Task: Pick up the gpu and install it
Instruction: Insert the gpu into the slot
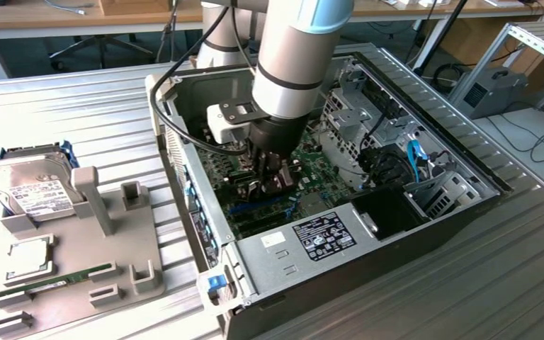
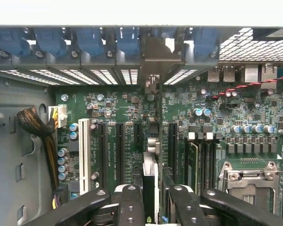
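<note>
- The black two-finger gripper (image 2: 153,197) is clenched on the thin dark gpu card (image 2: 151,174), edge-on, upright.
- The gpu stands over the green motherboard (image 2: 122,108) slots inside the open grey computer case (image 1: 423,234).

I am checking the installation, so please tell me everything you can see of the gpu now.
The gpu is seen edge-on in the wrist view: a thin dark card standing upright, its silver metal bracket at the far end, by the rear slot openings of the open case. The claw grips it between black fingers, one on each face. It stands among the long slots of the green motherboard. Whether it is fully seated cannot be told.
</note>
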### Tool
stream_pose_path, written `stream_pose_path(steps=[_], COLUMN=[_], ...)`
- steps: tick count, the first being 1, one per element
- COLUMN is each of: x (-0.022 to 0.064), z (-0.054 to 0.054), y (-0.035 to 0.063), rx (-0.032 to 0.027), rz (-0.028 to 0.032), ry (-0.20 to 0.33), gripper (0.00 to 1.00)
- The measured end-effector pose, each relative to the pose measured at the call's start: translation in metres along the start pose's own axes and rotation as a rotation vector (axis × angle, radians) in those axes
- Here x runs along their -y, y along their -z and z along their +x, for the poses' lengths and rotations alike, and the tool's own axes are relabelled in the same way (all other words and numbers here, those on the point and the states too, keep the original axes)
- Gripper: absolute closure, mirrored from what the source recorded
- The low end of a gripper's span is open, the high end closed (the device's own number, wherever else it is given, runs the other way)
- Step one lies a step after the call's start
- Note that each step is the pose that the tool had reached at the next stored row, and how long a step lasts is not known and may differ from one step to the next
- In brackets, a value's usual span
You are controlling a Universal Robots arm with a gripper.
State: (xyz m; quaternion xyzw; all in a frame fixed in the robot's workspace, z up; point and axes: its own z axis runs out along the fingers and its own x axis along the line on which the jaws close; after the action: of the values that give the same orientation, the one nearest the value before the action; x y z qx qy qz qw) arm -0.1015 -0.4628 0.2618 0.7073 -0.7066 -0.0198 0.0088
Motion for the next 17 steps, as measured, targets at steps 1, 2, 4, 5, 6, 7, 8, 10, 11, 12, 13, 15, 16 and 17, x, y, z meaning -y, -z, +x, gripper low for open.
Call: stream_pose_path(steps=[1,2,4,5,6,7,8,10,11,12,13,15,16,17], x=[0.0,0.0,0.0001,0.0001,0.0002,0.0002,0.0002,0.0001,0.0001,0.0001,0.0001,-0.0001,-0.0002,-0.0002], z=[0.0,0.0001,0.0001,0.0001,-0.0002,-0.0007,-0.0011,-0.0017,-0.0017,-0.0018,-0.0018,-0.0017,-0.0017,-0.0017], y=[-0.0001,-0.0004,-0.0008,-0.0009,-0.001,-0.0011,-0.0011,-0.0011,-0.0011,-0.0011,-0.0016,-0.0031,-0.0033,-0.0035], rx=[-0.0001,0.0,0.0001,0.0003,0.0005,0.0008,0.001,0.0012,0.0013,0.0013,0.0015,0.0014,0.0013,0.0013], rz=[-0.0001,-0.0002,-0.0002,-0.0001,0.0,0.0001,0.0002,0.0002,0.0003,0.0003,0.0003,0.0003,0.0003,0.0002], ry=[0.0,0.0,-0.003,-0.006,-0.011,-0.016,-0.02,-0.028,-0.03,-0.032,-0.033,-0.034,-0.034,-0.034], gripper=[0.74,0.74,0.74,0.74,0.74,0.74,0.74,0.74,0.74,0.74,0.74,0.74,0.74,0.74])
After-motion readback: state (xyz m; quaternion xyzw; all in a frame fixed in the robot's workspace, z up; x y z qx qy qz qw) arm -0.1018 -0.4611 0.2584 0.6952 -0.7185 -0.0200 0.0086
